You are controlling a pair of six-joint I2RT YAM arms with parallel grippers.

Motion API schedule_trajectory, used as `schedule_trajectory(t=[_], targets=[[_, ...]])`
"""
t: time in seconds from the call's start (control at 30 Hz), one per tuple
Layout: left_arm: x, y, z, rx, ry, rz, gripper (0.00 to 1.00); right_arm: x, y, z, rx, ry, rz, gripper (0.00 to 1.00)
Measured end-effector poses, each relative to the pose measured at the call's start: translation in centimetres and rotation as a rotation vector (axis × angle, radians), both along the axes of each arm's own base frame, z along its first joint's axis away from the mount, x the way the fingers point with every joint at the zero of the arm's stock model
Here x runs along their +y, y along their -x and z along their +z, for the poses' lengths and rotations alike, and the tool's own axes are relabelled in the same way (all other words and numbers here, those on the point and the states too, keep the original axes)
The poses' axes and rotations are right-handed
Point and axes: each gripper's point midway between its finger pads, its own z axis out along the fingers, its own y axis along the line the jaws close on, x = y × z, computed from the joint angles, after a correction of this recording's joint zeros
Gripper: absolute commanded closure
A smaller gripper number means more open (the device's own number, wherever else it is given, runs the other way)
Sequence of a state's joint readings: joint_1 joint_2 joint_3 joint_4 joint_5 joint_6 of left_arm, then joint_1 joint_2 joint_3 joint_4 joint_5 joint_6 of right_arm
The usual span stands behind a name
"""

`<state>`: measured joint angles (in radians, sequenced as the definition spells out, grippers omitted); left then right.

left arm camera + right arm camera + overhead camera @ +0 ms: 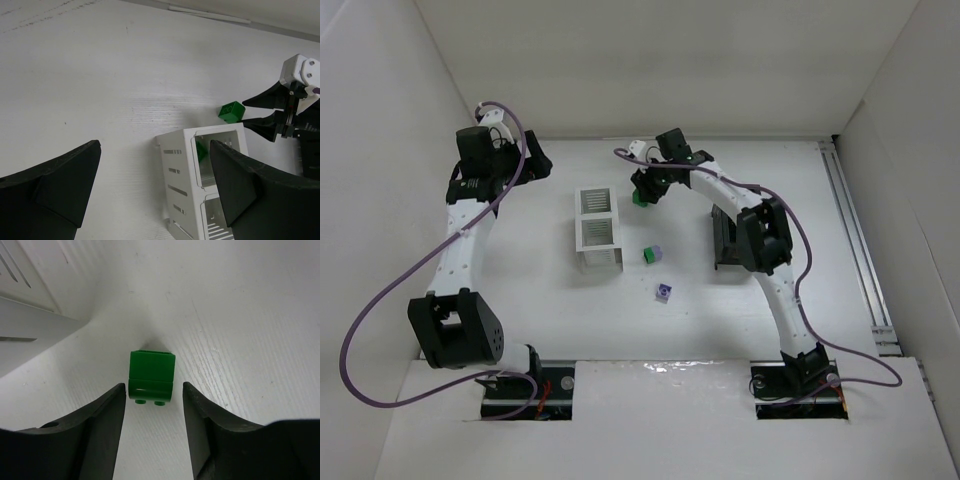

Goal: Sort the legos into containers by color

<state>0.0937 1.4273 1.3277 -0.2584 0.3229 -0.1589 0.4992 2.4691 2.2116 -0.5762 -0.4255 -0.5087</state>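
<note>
A purple lego [664, 292] lies nearest on the bench [790, 190]. A green-and-lavender pair [651, 255] sits just beyond, right of the white container [600, 260]. Farther, the right end effector [154, 386] straddles a green lego [152, 367], unclamped. The left end effector [535, 160], far left, gapes empty.

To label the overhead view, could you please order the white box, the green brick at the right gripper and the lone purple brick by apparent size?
Largest: white box, by far.
Then green brick and purple brick: both tiny and about alike here, so I cannot rank them.
</note>
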Motion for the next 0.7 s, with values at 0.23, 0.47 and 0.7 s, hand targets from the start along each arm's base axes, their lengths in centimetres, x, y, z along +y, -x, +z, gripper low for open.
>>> schedule_trajectory(t=[0.23, 0.47, 0.7], targets=[[0.0, 0.0, 0.0, 0.001, 0.001, -0.002, 0.12, 0.0, 0.1, -0.2, 0.004, 0.009, 0.002, 0.30], [-0.1, -0.2, -0.5, 0.012, 0.004, -0.005, 0.12, 0.0, 0.5, -0.9, 0.016, 0.027, 0.012, 0.35], [-0.2, -0.2, -0.7, 0.017, 0.007, -0.009, 0.13, -0.1, 0.5, -1.2, 0.015, 0.038, 0.010, 0.52]])
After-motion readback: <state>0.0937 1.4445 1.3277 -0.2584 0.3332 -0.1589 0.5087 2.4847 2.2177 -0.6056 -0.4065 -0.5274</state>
